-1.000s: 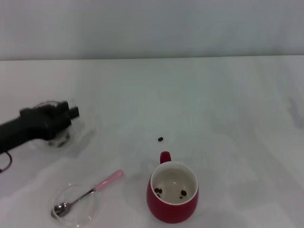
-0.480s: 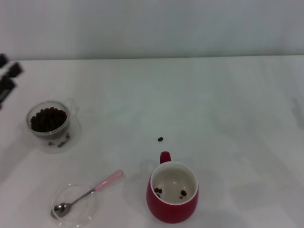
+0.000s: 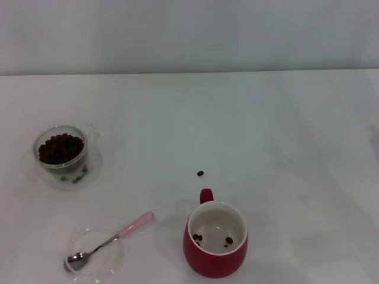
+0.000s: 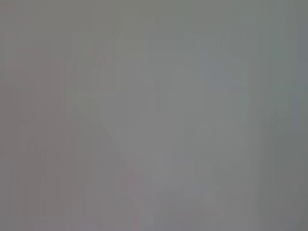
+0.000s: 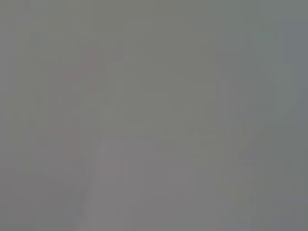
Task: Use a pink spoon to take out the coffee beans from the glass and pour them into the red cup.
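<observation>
The pink spoon (image 3: 112,239) lies at the front left, its silver bowl resting in a shallow clear dish (image 3: 95,255) and its pink handle pointing toward the red cup. The glass (image 3: 61,155) stands at the left, filled with coffee beans (image 3: 60,148). The red cup (image 3: 215,239) stands at the front centre with its handle turned to the back and two or three beans (image 3: 228,240) inside. One loose bean (image 3: 200,173) lies on the table behind the cup. Neither gripper is in the head view, and both wrist views show only plain grey.
A white table (image 3: 266,136) spreads under everything, with a pale wall behind its far edge. A few beans lie at the foot of the glass (image 3: 74,177).
The left arm, which was over the glass one second ago, has pulled away to the left and out of the head view. The glass with its beans now shows uncovered.
</observation>
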